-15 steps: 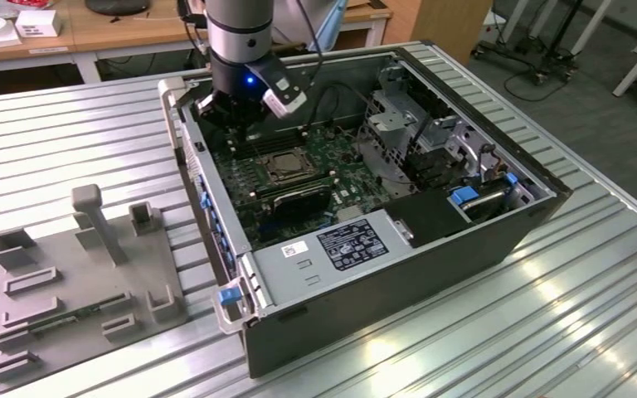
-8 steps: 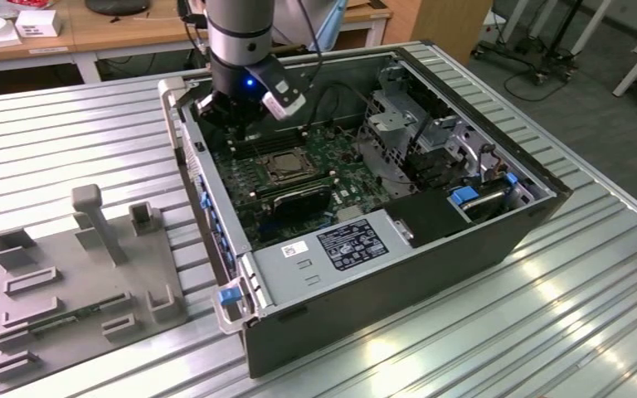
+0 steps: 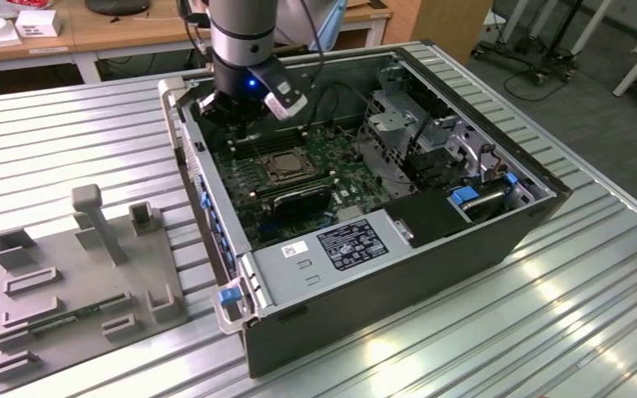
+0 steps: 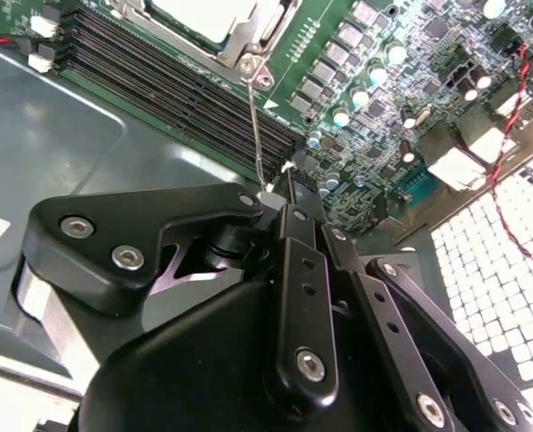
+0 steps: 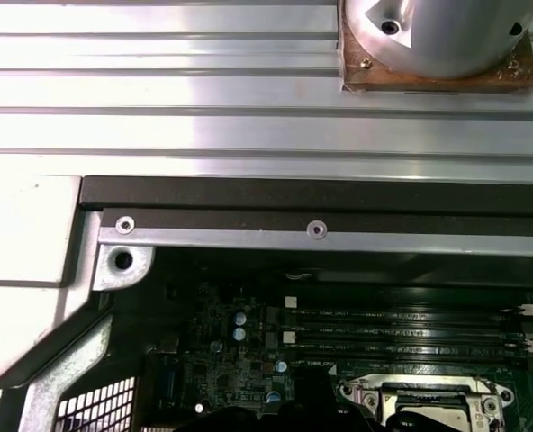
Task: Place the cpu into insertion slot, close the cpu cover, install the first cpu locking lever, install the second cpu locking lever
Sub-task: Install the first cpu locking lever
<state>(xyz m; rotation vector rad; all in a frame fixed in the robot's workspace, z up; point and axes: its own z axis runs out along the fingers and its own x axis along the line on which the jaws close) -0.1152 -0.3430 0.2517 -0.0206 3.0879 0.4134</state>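
As seen in the second wrist view, nearest: black-linked end effector (image 4: 275, 200), narrow, pinching the free end of a thin silvery wire locking lever (image 4: 258, 135). Beyond, at the lever's foot: square silvery metal cpu cover (image 4: 259, 25) lying shut around the pale silvery-grey cpu (image 4: 199, 13); alongside, long black memory slots (image 4: 158, 85) on green circuit board (image 4: 383, 117). From the exterior view, added: grey arm (image 3: 241, 33) near-vertical, wrist lowered inside the open black computer case (image 3: 407, 290) on the ribbed metal table (image 3: 584, 298), just beside the dark insertion slot (image 3: 285, 166).

Print on the black label (image 3: 352, 245) is too small to read.
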